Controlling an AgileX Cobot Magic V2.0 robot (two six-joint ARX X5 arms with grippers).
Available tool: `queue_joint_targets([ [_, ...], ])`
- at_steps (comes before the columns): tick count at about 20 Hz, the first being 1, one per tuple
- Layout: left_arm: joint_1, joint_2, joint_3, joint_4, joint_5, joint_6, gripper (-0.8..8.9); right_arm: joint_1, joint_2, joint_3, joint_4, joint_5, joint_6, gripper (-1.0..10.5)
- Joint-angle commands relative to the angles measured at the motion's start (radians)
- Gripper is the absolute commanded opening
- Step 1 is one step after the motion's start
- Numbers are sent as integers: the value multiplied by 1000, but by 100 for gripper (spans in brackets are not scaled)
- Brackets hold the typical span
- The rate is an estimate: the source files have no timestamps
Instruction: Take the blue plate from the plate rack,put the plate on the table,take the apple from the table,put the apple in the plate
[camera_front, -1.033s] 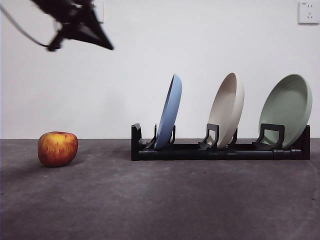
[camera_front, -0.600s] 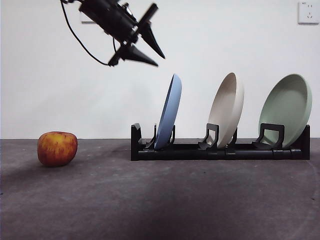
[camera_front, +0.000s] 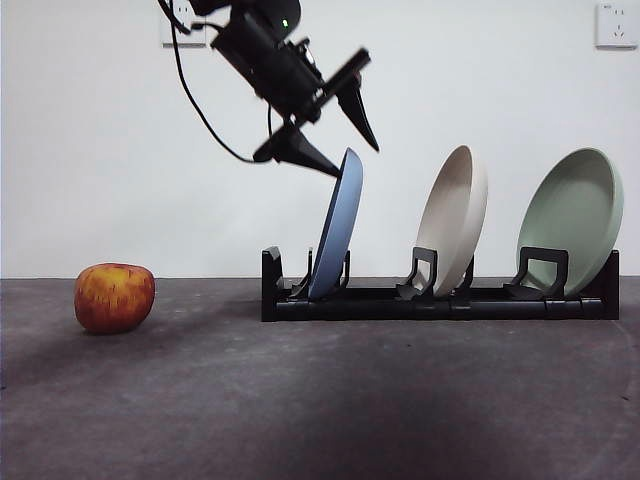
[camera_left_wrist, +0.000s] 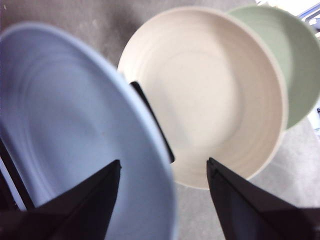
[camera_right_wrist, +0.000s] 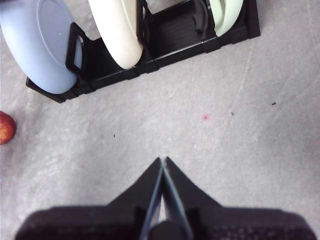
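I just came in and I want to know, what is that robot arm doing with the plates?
The left gripper is at the top rim of the blue plate, jaws open with one on each side of it, not closed on it yet. The plate stands in the plate rack next to a beige plate and a green plate. The apple sits on the table, away from the rack. The right gripper waits, shut, above the table.

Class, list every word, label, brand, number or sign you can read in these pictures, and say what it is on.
None can be read.
The blue plate, beige plate, green plate, rack and apple carry no writing.
The wall socket shows only slots, no text.
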Motion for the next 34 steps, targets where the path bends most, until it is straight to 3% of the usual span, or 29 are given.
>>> queue_joint_targets([
  [1, -6, 27, 2, -13, -32, 15, 275, 0, 0, 3, -2, 0, -14, -1],
  [3, -11, 27, 3, -2, -45, 19, 175, 0, 0, 3, -16, 0, -32, -1],
  [8, -11, 27, 3, -12, -43, 23, 139, 0, 0, 3, -36, 2, -56, -1],
  [11, -8, 27, 3, -13, -9, 23, 23, 0, 0, 3, -42, 8, -56, -1],
  [22, 24, 17, 55, -85, 58, -20, 22, 0, 0, 3, -47, 8, -56, -1],
  [30, 12, -35, 310, -275, 51, 0, 23, 0, 0, 3, -56, 7, -56, -1],
  [34, -12, -35, 492, -474, 45, 78, 22, 0, 0, 3, -85, 7, -55, -1],
])
